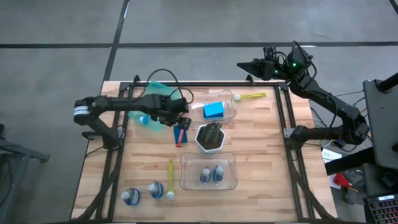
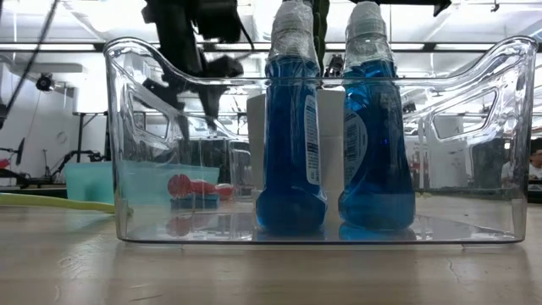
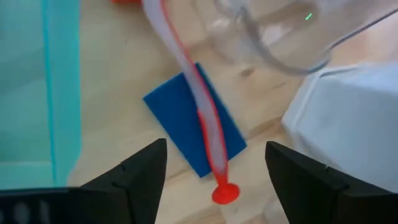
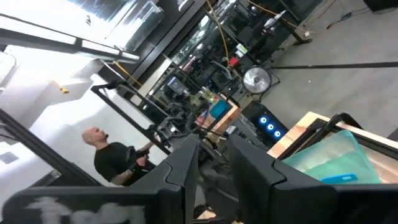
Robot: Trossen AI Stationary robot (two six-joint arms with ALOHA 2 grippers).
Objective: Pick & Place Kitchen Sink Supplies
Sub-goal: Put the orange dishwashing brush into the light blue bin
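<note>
From above, the left gripper (image 1: 181,118) hovers with fingers spread over a pink brush (image 1: 181,133) lying across a blue sponge (image 1: 179,134) on the worktop (image 1: 261,155), beside the white pot (image 1: 211,137). The right gripper (image 1: 244,65) is raised beyond the far edge — whether its fingers are open I cannot tell.

At table height, two bottles of blue liquid (image 2: 292,127) stand upright in a clear bin (image 2: 135,144).

The left wrist camera shows the pink brush resting on the sponge between the parted fingers (image 3: 140,174) — not gripped.

The right wrist camera looks into the room, where a person (image 4: 115,158) stands.
</note>
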